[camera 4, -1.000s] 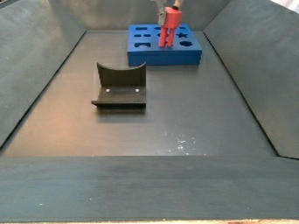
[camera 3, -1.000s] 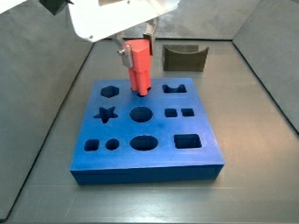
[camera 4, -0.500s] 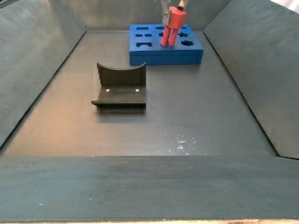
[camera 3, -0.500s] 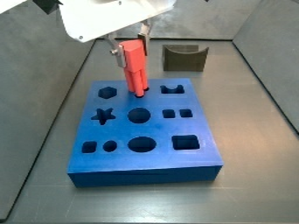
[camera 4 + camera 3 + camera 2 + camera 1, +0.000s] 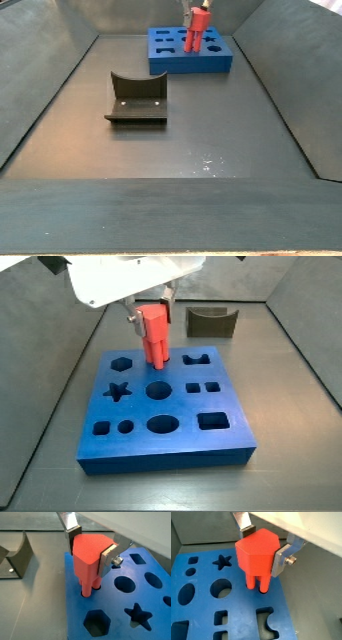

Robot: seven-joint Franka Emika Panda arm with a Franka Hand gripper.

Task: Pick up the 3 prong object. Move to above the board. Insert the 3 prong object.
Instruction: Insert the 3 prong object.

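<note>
Grey walls ring a dark worktop (image 5: 201, 150) carrying the blue board (image 5: 201, 436) and an olive notched block (image 5: 135, 100). Above the board, the end effector (image 5: 263, 543) is clenched on the red peg (image 5: 256, 554) by its blocky head, legs touching or entering small holes. It looks light, rigid and smooth; gripping the flat head sides seems soundest.

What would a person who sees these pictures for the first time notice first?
The bright red-orange 3 prong object stands out first, gripped upright in the hand, with its legs down at the board's surface, near the far edge. Next comes the blue board with its dark cut-outs, star and hexagon among them, lying on the grey floor. A dark olive block stands apart behind the board.
</note>
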